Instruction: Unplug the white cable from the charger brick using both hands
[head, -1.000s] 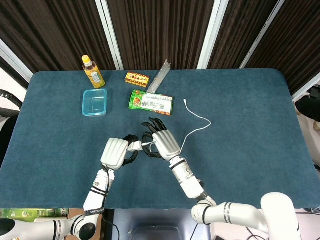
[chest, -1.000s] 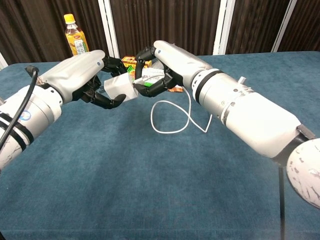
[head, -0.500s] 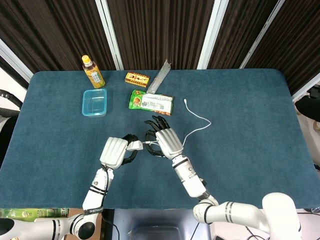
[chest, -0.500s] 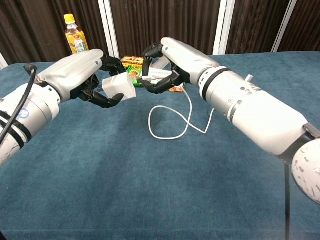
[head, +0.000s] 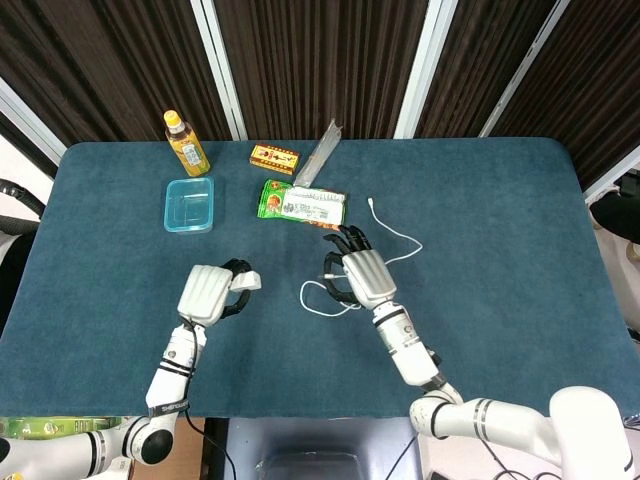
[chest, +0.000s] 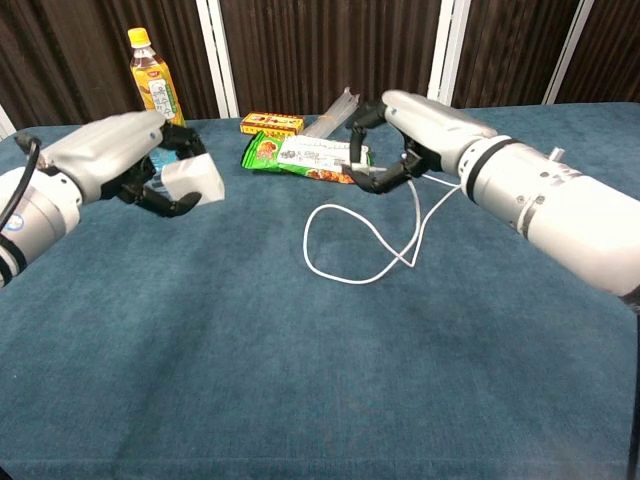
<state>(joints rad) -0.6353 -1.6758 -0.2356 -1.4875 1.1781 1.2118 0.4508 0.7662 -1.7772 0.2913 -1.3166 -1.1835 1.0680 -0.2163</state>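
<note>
Apart now: left robot hand (chest: 150, 170) grips charger brick (chest: 193, 180), right robot hand (chest: 400, 150) white cable (chest: 372, 230).

The left robot hand (head: 205, 293) holds the charger brick (head: 247, 281); the right robot hand (head: 362, 277) apparently pinches the white cable (head: 400, 237).

Both views are evenly and brightly lit from overhead. Only soft, faint shadows are cast on the counter (head: 500, 220). Mild glare is seen on the white arm shells. Focus is held sharp throughout; slight wide-angle stretching is noticed at the chest view's edges.
</note>
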